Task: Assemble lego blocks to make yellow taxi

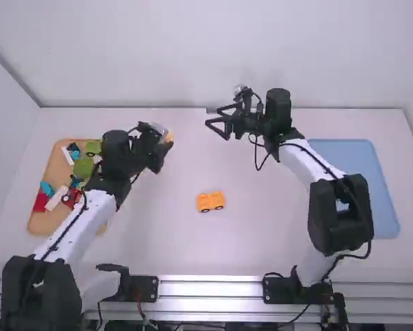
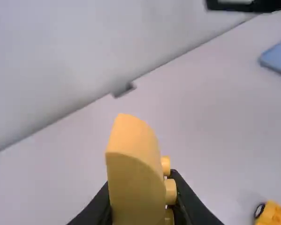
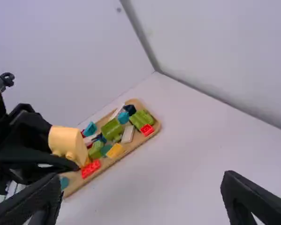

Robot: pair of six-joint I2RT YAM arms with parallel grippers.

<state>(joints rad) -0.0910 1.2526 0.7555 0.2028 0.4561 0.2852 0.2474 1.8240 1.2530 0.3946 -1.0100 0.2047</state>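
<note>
Left gripper clamps yellow block, which partly obscures its fingers. Right gripper: fingers spread. Left arm partly covers tray. Left wrist view crops wheeled piece.

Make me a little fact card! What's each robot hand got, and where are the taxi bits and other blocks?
Left end effector: holding a curved yellow block above the table
Right end effector: open, nothing in it
Taxi bottom: yellow, with black wheels, on the table between the arms
Held block: not on the taxi bottom yet
Wooden tray: left side, holding colorful blocks
Blue tray: right side
</note>
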